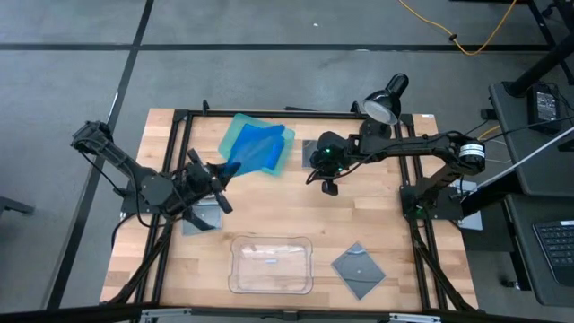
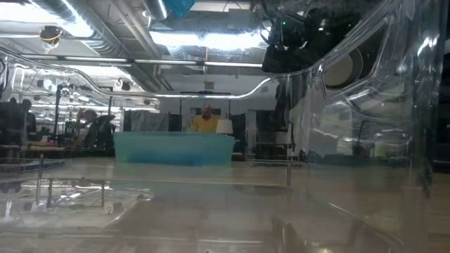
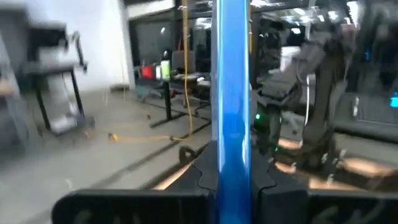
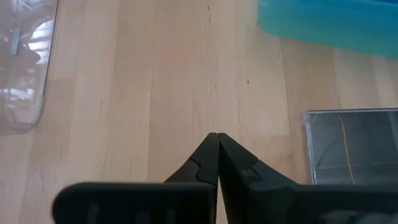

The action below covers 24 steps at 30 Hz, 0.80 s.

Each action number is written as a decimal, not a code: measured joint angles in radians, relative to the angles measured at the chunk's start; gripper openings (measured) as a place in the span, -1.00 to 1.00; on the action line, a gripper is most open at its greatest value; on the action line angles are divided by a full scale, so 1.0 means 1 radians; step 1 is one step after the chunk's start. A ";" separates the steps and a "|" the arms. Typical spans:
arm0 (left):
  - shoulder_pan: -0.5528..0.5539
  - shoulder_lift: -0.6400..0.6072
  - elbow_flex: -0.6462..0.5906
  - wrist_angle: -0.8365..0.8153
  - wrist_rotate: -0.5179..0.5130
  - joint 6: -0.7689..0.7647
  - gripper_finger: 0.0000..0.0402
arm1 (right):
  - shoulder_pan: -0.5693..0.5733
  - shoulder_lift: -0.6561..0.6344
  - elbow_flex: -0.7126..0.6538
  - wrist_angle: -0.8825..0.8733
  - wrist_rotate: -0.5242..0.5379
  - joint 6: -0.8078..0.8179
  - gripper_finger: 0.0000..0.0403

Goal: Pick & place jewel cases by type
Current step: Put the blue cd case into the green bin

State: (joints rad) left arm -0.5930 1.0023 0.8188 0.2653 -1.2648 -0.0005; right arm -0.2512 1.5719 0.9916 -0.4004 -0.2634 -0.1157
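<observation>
Left gripper (image 3: 231,180): jaws clamped on blue jewel case (image 3: 231,81), held edge-on, at nine o'clock beside teal tray (image 1: 235,135)
Right gripper (image 4: 217,140): jaws closed, empty, near grey jewel case (image 4: 351,146)
Handling: likely light, stiff, slippery, brittle; grip by thin edge

Left pincer (image 1: 218,176) holds a jewel case (image 1: 254,149) above the far tray (image 1: 235,132).
</observation>
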 joint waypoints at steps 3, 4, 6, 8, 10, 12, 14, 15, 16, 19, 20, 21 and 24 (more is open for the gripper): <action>0.000 0.000 0.000 0.000 -0.048 -0.202 -0.94 | 0.000 0.000 0.000 0.000 0.000 -0.020 -0.95; 0.000 0.000 0.000 0.000 -0.071 -0.281 -0.94 | 0.000 0.000 0.000 0.000 0.000 -0.026 -0.95; 0.000 0.000 0.000 0.000 -0.105 -0.426 -0.94 | 0.000 0.000 0.000 0.000 0.000 -0.043 -0.95; 0.000 0.009 0.000 0.007 -0.113 -0.519 -0.94 | 0.000 0.000 0.000 0.000 0.000 -0.061 -0.95; -0.003 0.037 0.000 0.024 -0.140 -0.577 -0.94 | 0.000 0.000 0.000 0.000 0.000 -0.082 -0.95; -0.008 0.078 0.000 0.060 -0.165 -0.628 -0.94 | 0.000 0.000 0.000 0.000 0.000 -0.104 -0.95; -0.008 0.146 0.001 0.117 -0.191 -0.698 -0.94 | 0.000 0.000 0.000 0.000 0.000 -0.124 -0.95; -0.008 0.189 0.001 0.153 -0.212 -0.747 -0.94 | 0.000 0.000 0.000 -0.001 -0.001 -0.136 -0.95; -0.008 0.238 0.001 0.191 -0.240 -0.802 -0.94 | 0.000 0.000 0.000 -0.001 -0.001 -0.152 -0.95; 0.000 0.387 0.001 0.301 -0.303 -0.980 -0.94 | 0.000 0.000 0.000 -0.002 -0.031 -0.195 -0.95; 0.013 0.431 0.001 0.317 -0.301 -1.039 -0.94 | 0.000 0.000 0.000 -0.004 -0.045 -0.209 -0.95; 0.029 0.474 0.000 0.345 -0.302 -1.096 -0.94 | 0.000 0.000 0.000 -0.007 -0.060 -0.224 -0.95; 0.093 0.591 0.024 0.408 -0.304 -1.209 -0.94 | -0.001 -0.002 0.000 -0.031 -0.081 -0.271 -0.95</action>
State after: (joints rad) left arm -0.5002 1.5933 0.8430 0.6732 -1.5688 -1.2100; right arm -0.2520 1.5701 0.9920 -0.4312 -0.3445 -0.3863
